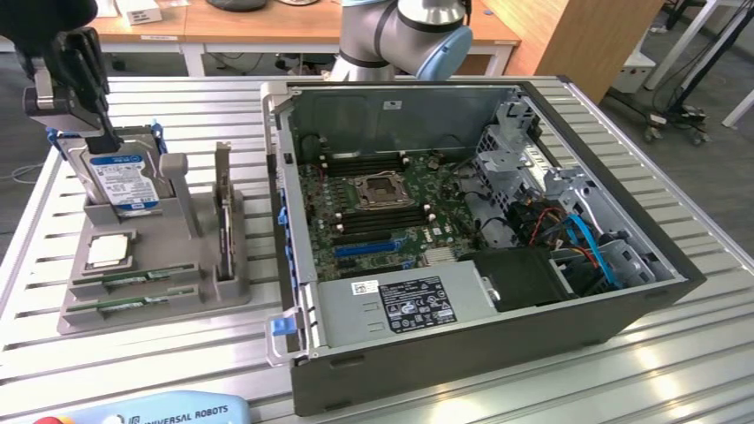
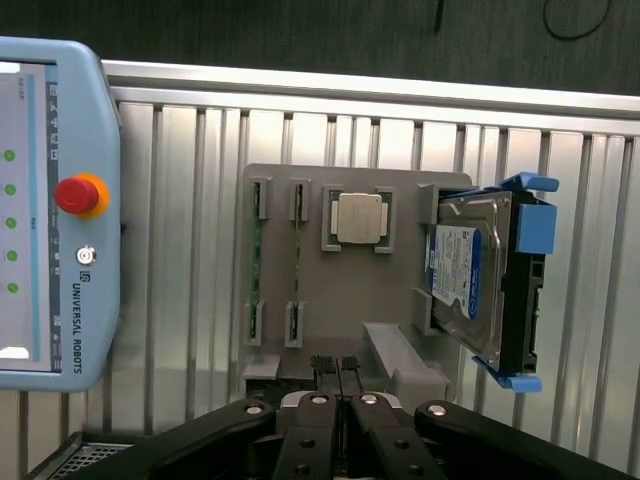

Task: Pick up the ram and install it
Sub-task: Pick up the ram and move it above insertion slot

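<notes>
Two ram sticks (image 1: pixel 132 277) (image 1: pixel 130 303) lie edge-up in slots at the near end of a grey holder (image 1: pixel 154 309) on the exterior view's left. In the wrist view the same green sticks (image 2: pixel 257 262) (image 2: pixel 297 262) sit side by side in the holder (image 2: pixel 345 300). My gripper (image 1: pixel 104 137) hangs above the holder's far end, by the hard drive (image 1: pixel 124 185), well apart from the ram. Its fingertips (image 2: pixel 335 368) are shut together with nothing between them.
The holder also carries a square silver processor (image 2: pixel 360 218) and the upright hard drive (image 2: pixel 470 275) in a blue bracket. An open computer case (image 1: pixel 471 336) with its motherboard (image 1: pixel 377 194) stands on the exterior view's right. A teach pendant (image 2: pixel 50 220) lies on the slatted table.
</notes>
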`<state>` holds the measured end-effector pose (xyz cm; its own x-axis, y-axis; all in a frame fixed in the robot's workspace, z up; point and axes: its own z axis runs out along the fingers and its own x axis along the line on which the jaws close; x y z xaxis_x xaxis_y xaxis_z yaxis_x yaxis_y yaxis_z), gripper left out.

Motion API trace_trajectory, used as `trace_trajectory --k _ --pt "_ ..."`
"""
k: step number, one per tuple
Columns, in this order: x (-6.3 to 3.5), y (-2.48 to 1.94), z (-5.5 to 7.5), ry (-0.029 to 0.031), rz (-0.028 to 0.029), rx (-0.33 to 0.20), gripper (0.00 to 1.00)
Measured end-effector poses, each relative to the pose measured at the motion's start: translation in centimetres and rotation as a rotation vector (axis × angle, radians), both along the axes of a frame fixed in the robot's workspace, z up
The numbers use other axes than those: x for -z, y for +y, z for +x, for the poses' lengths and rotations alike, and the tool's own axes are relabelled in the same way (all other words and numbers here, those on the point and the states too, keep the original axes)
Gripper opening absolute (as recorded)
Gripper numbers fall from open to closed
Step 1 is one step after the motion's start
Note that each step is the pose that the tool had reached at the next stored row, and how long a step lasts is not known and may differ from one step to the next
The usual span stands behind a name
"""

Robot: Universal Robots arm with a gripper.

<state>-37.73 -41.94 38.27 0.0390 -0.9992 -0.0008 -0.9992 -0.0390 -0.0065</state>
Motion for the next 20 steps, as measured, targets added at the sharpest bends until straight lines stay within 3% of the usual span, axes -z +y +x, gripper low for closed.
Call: trace_trajectory --k 20 --pt "0.50 0.19 -0.16 0.0005 -0.0001 0.000 0.10"
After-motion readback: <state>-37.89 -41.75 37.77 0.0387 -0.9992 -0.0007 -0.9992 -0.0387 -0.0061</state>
